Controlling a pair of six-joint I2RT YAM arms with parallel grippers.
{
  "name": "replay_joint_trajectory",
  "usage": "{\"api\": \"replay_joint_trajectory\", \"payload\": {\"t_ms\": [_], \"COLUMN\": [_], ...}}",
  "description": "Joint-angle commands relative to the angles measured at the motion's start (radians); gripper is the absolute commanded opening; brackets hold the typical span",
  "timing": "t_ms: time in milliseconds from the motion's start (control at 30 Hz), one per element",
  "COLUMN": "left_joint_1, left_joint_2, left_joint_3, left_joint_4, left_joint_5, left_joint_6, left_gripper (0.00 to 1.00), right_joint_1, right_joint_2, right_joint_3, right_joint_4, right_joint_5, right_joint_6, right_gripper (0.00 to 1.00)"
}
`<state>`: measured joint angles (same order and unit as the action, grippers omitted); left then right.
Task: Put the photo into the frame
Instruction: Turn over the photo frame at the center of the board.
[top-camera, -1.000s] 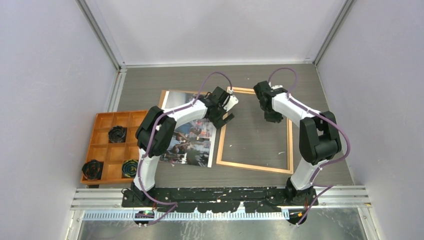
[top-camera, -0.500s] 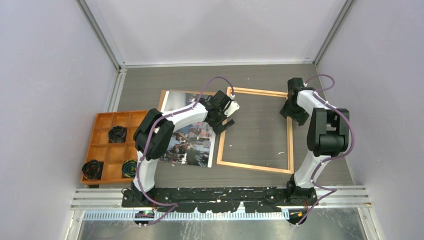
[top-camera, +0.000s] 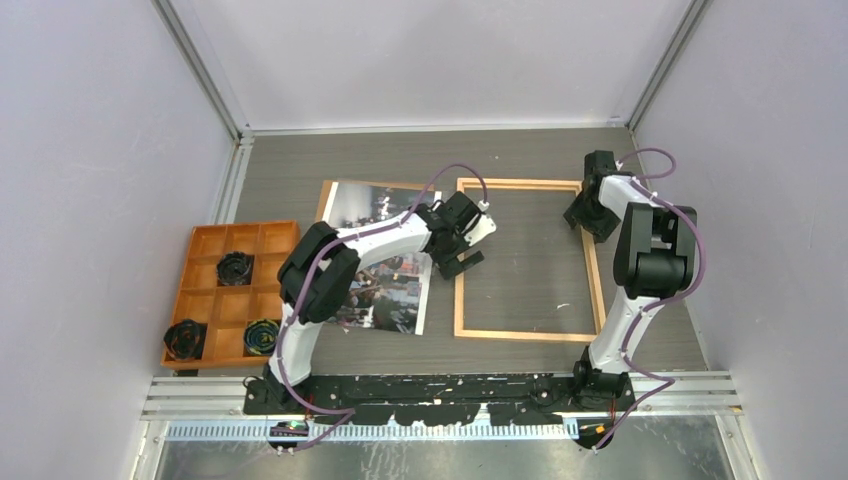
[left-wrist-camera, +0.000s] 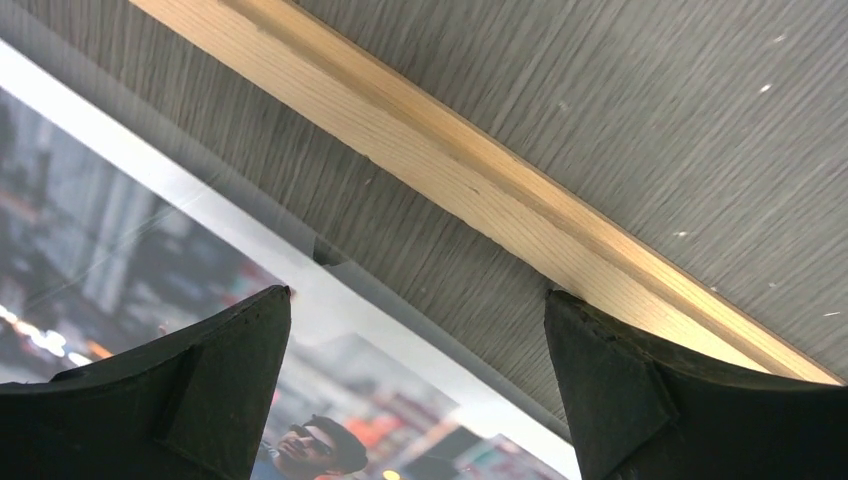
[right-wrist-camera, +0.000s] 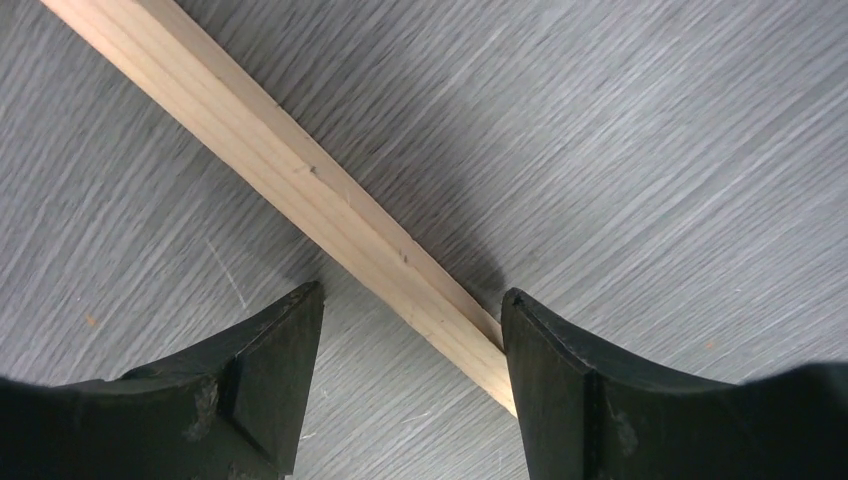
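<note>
Top view: the frame lies flat on the grey wood-grain tabletop, toward the right edge. It is an open rectangle of thin pale-orange wood strips with bare tabletop inside. The photo lies face up just beside the frame's left strip, a glossy crowd scene in blue, white and dark tones. An orange compartment tray sits by the left edge. The left gripper hangs over the gap between photo and frame. The right gripper is at the frame's far right corner.

Left wrist: jaws spread wide, holding nothing. One matte black finger is over the photo's white border. The other is at the edge of the frame strip, which shows fine straight grain and a stepped inner lip.

Right wrist: jaws spread astride the plain, square-edged strip, not pinching it. The strip runs diagonally under the finger.
</note>
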<state>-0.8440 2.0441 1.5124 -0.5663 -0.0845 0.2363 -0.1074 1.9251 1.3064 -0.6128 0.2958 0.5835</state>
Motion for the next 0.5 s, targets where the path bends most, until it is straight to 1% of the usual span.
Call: {"api": "replay_joint_trajectory", "payload": {"t_ms": [0, 100, 167, 300, 367, 400, 467], "left_joint_1": [-0.018, -0.011, 0.016, 0.105, 0.175, 0.214, 0.299], "left_joint_2": [0.031, 0.028, 0.021, 0.004, -0.021, -0.036, -0.07], "left_joint_3": [0.077, 0.096, 0.111, 0.207, 0.262, 0.282, 0.313], "left_joint_4": [0.0, -0.002, -0.004, -0.107, -0.176, -0.204, -0.248], "left_joint_5": [0.032, 0.014, 0.015, 0.043, 0.095, 0.132, 0.156], "left_joint_6": [-0.024, -0.017, -0.021, -0.036, -0.049, -0.046, -0.033], "left_gripper": [1.0, 1.0, 1.0, 1.0, 1.0, 1.0, 1.0], "right_joint_1": [-0.004, -0.005, -0.005, 0.031, 0.085, 0.15, 0.253], "right_joint_2": [-0.012, -0.044, -0.078, -0.212, -0.272, -0.295, -0.318], "right_joint_3": [0.039, 0.02, 0.001, -0.054, -0.057, -0.053, -0.027], "right_joint_4": [-0.01, -0.014, -0.022, 0.017, 0.031, 0.034, 0.032], "right_joint_5": [0.049, 0.068, 0.095, 0.099, 0.078, 0.067, 0.053], "right_joint_6": [0.03, 0.036, 0.048, 0.063, 0.061, 0.063, 0.078], "right_gripper": [0.7, 0.69, 0.69, 0.72, 0.74, 0.75, 0.76]}}
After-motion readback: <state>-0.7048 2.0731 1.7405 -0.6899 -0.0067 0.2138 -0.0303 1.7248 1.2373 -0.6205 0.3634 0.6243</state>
